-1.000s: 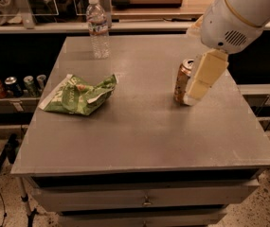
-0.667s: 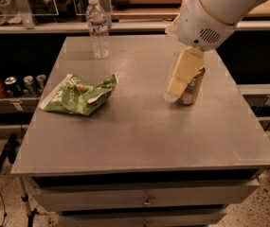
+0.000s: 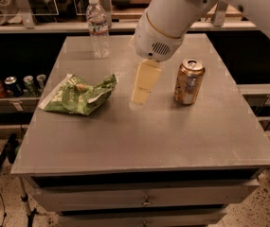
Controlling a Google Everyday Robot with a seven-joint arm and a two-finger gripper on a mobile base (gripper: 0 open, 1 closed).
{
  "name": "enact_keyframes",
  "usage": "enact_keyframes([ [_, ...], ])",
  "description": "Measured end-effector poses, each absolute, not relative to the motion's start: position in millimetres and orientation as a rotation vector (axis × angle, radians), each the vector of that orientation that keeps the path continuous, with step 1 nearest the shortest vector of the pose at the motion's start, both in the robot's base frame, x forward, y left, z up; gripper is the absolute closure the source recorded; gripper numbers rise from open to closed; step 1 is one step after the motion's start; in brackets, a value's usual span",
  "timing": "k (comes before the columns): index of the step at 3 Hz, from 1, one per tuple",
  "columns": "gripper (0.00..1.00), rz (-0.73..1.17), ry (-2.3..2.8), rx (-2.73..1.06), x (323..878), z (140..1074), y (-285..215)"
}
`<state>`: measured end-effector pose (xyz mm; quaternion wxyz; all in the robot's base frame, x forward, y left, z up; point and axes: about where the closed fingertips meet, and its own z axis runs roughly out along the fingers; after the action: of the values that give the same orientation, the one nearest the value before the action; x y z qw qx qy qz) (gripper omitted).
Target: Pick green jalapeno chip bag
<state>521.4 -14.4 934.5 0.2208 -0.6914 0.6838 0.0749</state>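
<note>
The green jalapeno chip bag (image 3: 78,95) lies crumpled and flat on the left part of the grey table (image 3: 144,141), with white lettering showing. My gripper (image 3: 139,97) hangs from the white arm over the middle of the table. It is to the right of the bag, a short gap away, and above the tabletop. Nothing is seen in it.
A gold-orange soda can (image 3: 189,81) stands right of the gripper. A clear water bottle (image 3: 98,28) stands at the table's back left. Several cans (image 3: 14,85) sit on a low shelf to the left. Drawers are below the tabletop.
The arm has swept left from in front of the soda can to the middle of the table, closer to the chip bag. The can now shows in full.
</note>
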Motion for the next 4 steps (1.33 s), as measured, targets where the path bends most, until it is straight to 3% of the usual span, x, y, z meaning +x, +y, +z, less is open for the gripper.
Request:
enact_keyframes([
  [4, 0.00, 0.322, 1.810, -2.021, 542.0, 873.6, 57.1],
])
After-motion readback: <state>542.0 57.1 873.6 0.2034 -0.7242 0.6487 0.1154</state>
